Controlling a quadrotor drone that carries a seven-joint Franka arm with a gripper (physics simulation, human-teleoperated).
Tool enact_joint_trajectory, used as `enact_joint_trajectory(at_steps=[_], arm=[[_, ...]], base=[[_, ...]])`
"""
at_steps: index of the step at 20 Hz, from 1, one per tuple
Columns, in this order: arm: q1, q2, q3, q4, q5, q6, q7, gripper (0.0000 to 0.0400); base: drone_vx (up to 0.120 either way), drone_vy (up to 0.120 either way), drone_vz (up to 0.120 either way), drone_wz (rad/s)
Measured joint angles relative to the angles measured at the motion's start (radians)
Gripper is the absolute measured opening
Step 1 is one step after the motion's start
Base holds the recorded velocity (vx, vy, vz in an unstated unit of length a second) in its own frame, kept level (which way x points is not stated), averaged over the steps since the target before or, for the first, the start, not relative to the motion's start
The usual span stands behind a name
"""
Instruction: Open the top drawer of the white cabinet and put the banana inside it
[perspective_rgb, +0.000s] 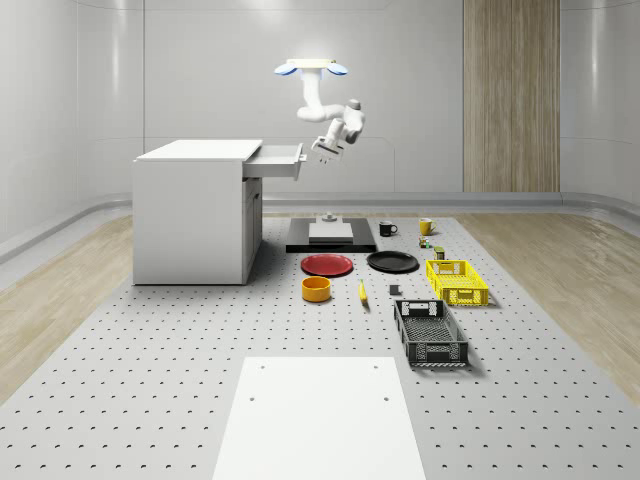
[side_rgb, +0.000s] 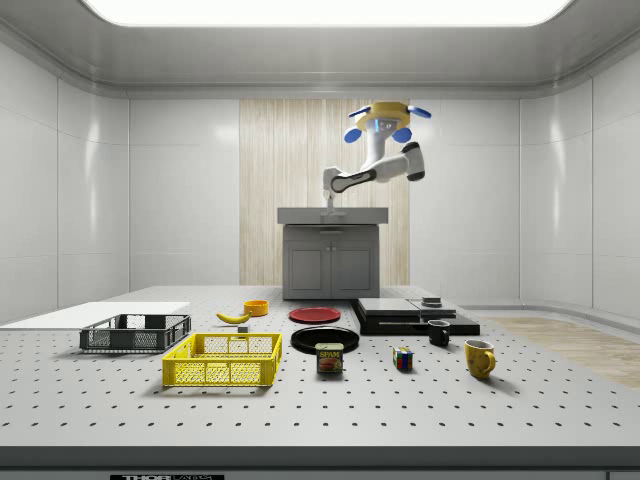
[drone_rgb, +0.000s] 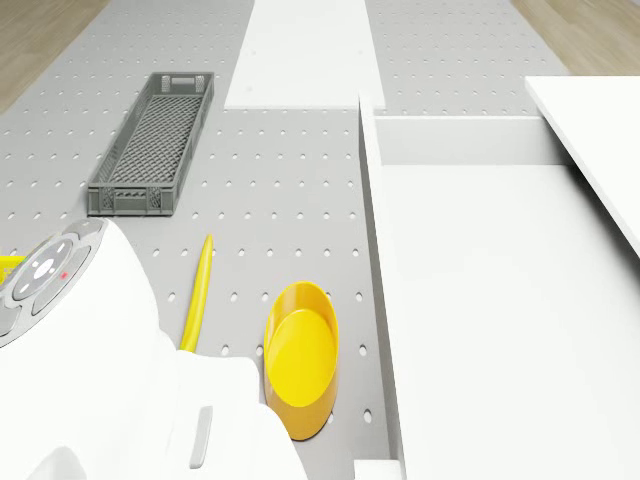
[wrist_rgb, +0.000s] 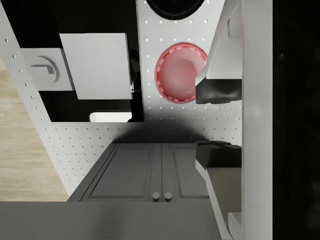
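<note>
The white cabinet (perspective_rgb: 190, 215) stands at the whole-scene view's left, its top drawer (perspective_rgb: 276, 160) pulled out and its inside (drone_rgb: 490, 300) bare. The drone (perspective_rgb: 312, 68) hovers high, just past the drawer's front. Its arm bends down, and the gripper (perspective_rgb: 322, 152) hangs right at the drawer front (wrist_rgb: 257, 120). In the wrist view the gripper (wrist_rgb: 220, 122) is open, and only floor shows between the dark fingertips (wrist_rgb: 217, 92). The banana (perspective_rgb: 362, 292) lies on the floor beside a yellow bowl (perspective_rgb: 317, 288). From the drone, the banana (drone_rgb: 197, 295) lies below, next to the bowl (drone_rgb: 300, 355).
On the floor lie a red plate (perspective_rgb: 327, 265), a black plate (perspective_rgb: 392, 262), a yellow crate (perspective_rgb: 457, 282) and a grey crate (perspective_rgb: 430, 333). A black platform (perspective_rgb: 331, 238) sits beyond the plates, with two mugs (perspective_rgb: 388, 229) nearby. A white panel (perspective_rgb: 320, 415) lies in front.
</note>
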Motion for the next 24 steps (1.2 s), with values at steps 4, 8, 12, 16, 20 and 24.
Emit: enact_joint_trajectory(at_steps=[4,8,12,16,20,24], arm=[[0.04,-0.008,-0.034,-0.037,0.121,-0.071,-0.116,0.0106],[0.064,-0.007,-0.049,-0.053,0.178,-0.118,-0.171,0.0105],[0.077,-0.003,-0.056,-0.061,0.205,-0.145,-0.197,0.0105],[0.083,0.001,-0.058,-0.065,0.219,-0.161,-0.209,0.0105],[0.085,0.006,-0.059,-0.067,0.227,-0.172,-0.214,0.0221],[0.086,0.011,-0.06,-0.068,0.232,-0.179,-0.217,0.0334]], base=[[0.12,0.12,0.0,0.0],[0.12,0.12,0.0,0.0],[0.12,0.12,0.0,0.0],[0.12,0.12,0.0,0.0],[0.12,0.12,0.0,0.0],[0.12,0.12,0.0,0.0]])
